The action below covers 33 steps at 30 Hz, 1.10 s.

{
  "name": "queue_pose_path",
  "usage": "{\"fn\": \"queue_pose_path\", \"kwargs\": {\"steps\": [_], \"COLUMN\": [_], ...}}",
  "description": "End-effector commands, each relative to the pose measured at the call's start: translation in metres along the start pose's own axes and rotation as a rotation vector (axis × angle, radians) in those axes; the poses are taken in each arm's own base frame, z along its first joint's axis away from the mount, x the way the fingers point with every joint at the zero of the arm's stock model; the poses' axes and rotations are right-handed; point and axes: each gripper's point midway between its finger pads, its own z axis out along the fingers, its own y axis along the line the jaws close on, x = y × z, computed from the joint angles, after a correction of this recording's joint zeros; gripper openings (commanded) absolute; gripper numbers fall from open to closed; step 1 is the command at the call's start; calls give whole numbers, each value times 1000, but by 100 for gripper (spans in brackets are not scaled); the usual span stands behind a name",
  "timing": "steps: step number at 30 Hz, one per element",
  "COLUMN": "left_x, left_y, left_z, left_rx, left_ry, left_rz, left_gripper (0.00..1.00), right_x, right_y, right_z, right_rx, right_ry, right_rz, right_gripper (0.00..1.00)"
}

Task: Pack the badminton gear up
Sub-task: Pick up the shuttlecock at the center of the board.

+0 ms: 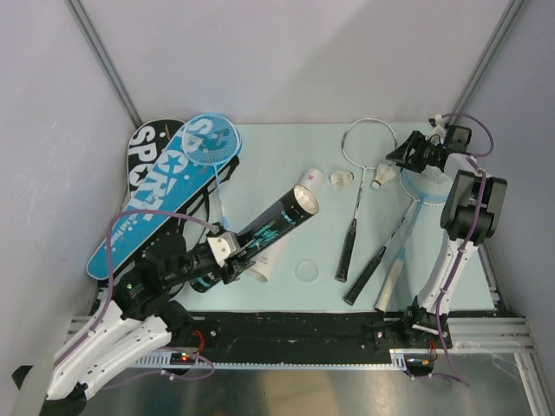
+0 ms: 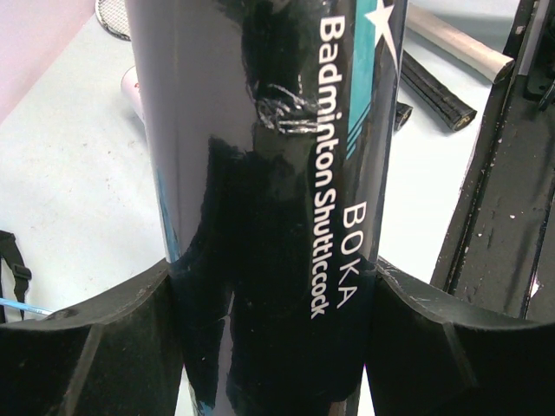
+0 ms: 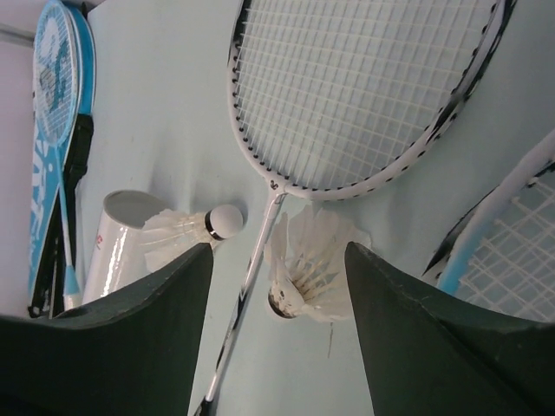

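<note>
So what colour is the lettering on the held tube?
White, on the glossy black teal-printed tube; clearest in left wrist view.

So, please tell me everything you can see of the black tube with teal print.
The glossy black tube bears teal stripes and white lettering, BOKA Badminton Shuttlecock, plus a scuff. Its open end points toward the far right. The left gripper clamps its lower part, a finger on each side. It crosses above the white tube; contact is unclear.
</note>
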Motion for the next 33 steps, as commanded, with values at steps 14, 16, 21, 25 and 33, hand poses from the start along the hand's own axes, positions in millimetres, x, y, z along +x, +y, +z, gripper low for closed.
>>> {"fn": "queue_pose_path", "kwargs": {"steps": [14, 16, 21, 25, 33], "left_x": [-17, -17, -17, -17, -16], "left_y": [5, 6, 7, 7, 8], "left_z": [1, 0, 0, 0, 2], "left_rx": [-23, -28, -32, -35, -34], "left_ry": [-72, -73, -72, -71, -66], "left_rz": [22, 23, 23, 23, 20], "left_gripper": [39, 39, 39, 39, 39], "right_x": [23, 24, 26, 34, 44], "right_y": [22, 25, 27, 24, 15], "right_z": [-20, -23, -30, -31, -29], "right_rx": [-85, -84, -66, -61, -50], "right_ry": [115, 118, 130, 150, 174], "right_rz": [27, 20, 21, 29, 50], "right_gripper": [40, 39, 36, 36, 35]}}
